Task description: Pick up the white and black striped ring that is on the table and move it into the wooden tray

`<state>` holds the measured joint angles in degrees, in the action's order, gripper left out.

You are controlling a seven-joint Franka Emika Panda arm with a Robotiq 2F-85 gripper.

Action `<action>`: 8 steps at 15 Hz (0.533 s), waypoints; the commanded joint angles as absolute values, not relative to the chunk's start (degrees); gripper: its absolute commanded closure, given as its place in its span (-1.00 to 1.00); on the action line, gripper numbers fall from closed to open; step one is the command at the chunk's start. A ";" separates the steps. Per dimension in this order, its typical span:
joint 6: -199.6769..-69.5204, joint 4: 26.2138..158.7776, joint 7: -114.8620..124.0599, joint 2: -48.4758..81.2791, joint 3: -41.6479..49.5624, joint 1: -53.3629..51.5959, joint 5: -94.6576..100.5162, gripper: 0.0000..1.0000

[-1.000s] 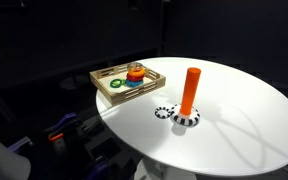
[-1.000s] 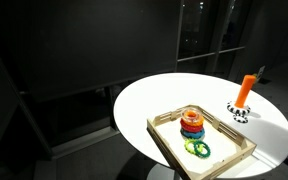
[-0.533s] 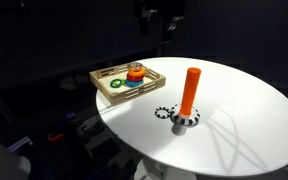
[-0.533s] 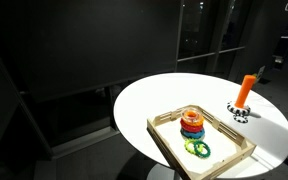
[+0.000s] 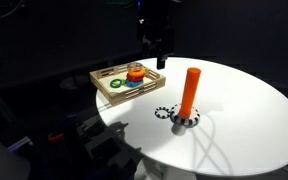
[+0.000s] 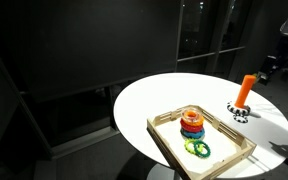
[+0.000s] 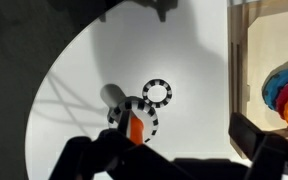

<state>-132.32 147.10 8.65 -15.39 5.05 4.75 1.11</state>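
Note:
The white and black striped ring lies flat on the white table, just beside the orange upright cylinder. It also shows in the wrist view. A second striped ring encircles the cylinder's foot. The wooden tray stands at the table's edge and holds a stack of coloured rings and a green ring. My gripper hangs high above the table between tray and cylinder. In the wrist view its fingers are wide apart and empty.
The round white table ends close behind the tray, with dark floor all around. In an exterior view the cylinder stands near the far table edge, with my arm above it.
My arm has come into both exterior views from above and moved lower, towards the table. The rings, cylinder and tray have not moved.

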 commanded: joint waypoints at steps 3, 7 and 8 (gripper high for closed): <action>-132.38 147.04 8.49 -15.30 4.51 5.30 0.77 -1.00; -135.62 146.97 12.55 -14.04 4.22 6.12 1.20 -1.00; -135.84 146.77 12.90 -13.43 4.32 6.12 0.96 -1.00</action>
<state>-133.89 147.10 10.43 -14.86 4.97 4.82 0.99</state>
